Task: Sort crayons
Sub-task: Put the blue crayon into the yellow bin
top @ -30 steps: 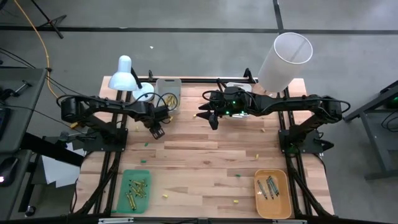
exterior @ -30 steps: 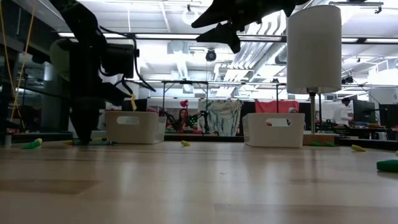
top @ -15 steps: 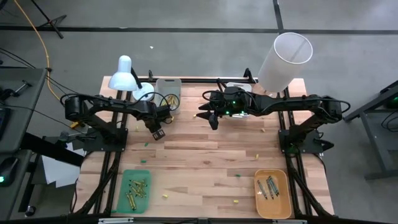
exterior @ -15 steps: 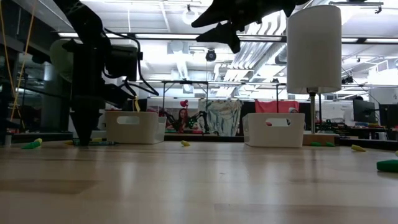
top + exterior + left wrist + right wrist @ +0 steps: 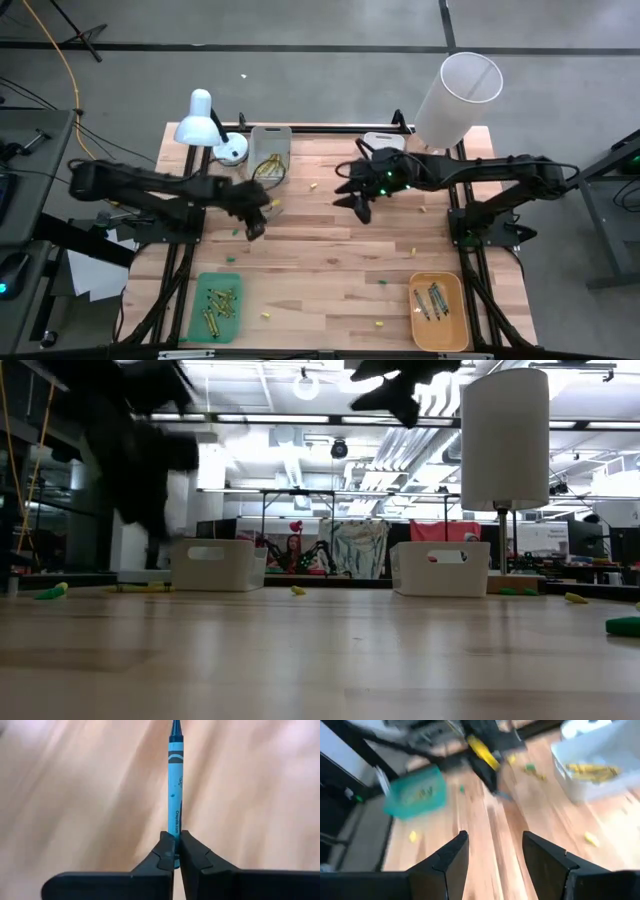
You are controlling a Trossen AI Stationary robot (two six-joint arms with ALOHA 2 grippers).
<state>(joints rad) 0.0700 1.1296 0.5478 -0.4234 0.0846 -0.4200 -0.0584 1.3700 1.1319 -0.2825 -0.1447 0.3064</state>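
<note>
Pinching a blue-teal crayon (image 5: 175, 805), the left gripper (image 5: 174, 851) has its fingers (image 5: 164, 851) fully closed on the crayon's lower end; the rest sticks straight out past the fingertips over bare table (image 5: 330, 260). Right gripper (image 5: 492, 851) hovers empty, fingers (image 5: 451, 857) partly open.

A blue crayon (image 5: 175, 795), clamped between the left pincer's (image 5: 175, 851) fingers, has "Crayola.com" printed along its wrapper.

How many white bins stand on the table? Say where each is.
2: one white bin by the lamp, holding yellow crayons; the other by the tall white cylinder.
</note>
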